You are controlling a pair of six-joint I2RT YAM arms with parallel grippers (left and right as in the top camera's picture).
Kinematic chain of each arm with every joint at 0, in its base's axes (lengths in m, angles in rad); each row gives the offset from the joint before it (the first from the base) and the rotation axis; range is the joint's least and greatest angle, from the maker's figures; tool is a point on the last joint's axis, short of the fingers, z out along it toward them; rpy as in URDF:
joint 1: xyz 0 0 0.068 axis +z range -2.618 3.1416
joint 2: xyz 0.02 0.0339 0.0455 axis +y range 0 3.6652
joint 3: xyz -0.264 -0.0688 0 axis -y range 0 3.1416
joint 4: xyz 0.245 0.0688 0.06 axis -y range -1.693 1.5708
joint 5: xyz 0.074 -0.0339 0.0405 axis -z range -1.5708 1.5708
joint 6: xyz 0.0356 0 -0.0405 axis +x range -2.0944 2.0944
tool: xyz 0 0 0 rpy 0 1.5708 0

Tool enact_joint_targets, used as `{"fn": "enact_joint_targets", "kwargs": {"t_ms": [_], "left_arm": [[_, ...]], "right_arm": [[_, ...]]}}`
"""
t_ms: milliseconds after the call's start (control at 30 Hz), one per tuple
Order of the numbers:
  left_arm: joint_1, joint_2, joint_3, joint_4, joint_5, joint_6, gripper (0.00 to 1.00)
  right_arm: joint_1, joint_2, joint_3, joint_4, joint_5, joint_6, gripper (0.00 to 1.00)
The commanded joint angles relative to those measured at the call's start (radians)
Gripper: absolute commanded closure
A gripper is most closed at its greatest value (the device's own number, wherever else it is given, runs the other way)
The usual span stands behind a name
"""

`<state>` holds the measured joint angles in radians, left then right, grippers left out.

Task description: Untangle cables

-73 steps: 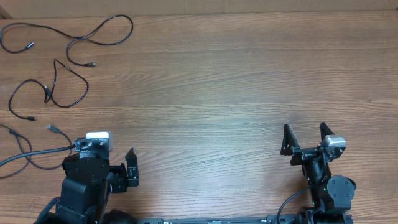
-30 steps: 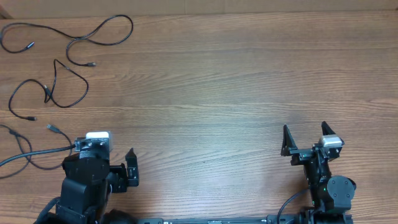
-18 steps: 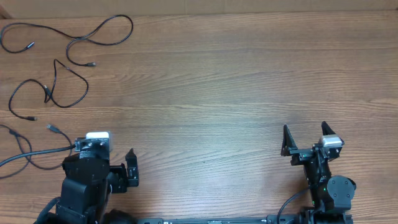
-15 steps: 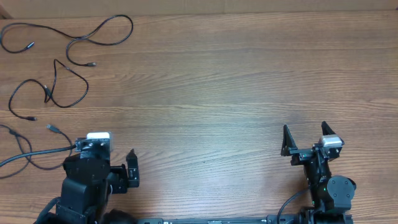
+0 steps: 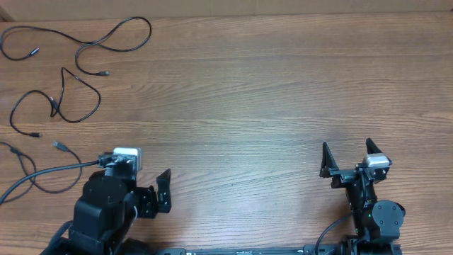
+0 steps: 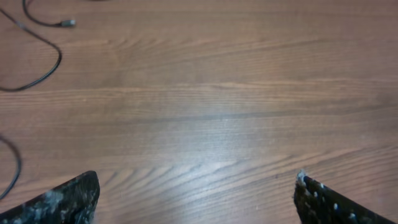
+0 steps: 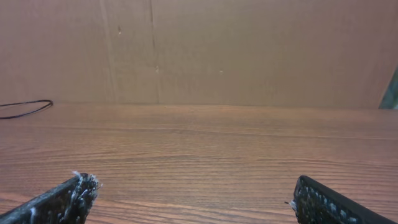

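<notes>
Since the cables (image 5: pixel 53 106) lie as separate strands at ten o'clock on the desk (image 5: pixel 255 92), I judge the untangling nearly done; one loop crosses itself. My left end effector (image 6: pixel 196 196) and right end effector (image 5: pixel 347 157) hang released, empty, at seven and five o'clock.

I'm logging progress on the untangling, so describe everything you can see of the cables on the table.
The cables are thin, black, rubbery-looking cords with small plug ends. They lie flat in loose curves on the wooden table, at its far left. They are spread out as separate strands rather than one knot, though the middle one seems to cross itself in a loop. One runs off the overhead view's left edge. The open left gripper and open right gripper touch none of them.
</notes>
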<state>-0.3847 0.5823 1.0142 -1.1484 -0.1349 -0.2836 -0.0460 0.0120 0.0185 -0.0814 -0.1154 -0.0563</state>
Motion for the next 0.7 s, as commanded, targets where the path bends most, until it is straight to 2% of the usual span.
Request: {"fn": "enact_joint_targets", "kwargs": {"t_ms": [0,167,267,667], "left_arm": [[0.028,-0.061,-0.11,0.117,0.031,0.047,0.0],[0.098,-0.137,-0.291,0.408,0.175,0.266,0.0],[0.148,-0.174,-0.379,0.53,0.272,0.342,0.01],[0.314,-0.342,-0.664,0.837,0.426,0.348,0.0]], "right_arm": [[-0.005,-0.009,-0.01,0.005,0.009,0.003,0.0],[-0.005,-0.009,-0.01,0.005,0.009,0.003,0.0],[-0.005,-0.009,-0.01,0.005,0.009,0.003,0.0],[-0.005,-0.009,-0.01,0.005,0.009,0.003,0.0]]}}
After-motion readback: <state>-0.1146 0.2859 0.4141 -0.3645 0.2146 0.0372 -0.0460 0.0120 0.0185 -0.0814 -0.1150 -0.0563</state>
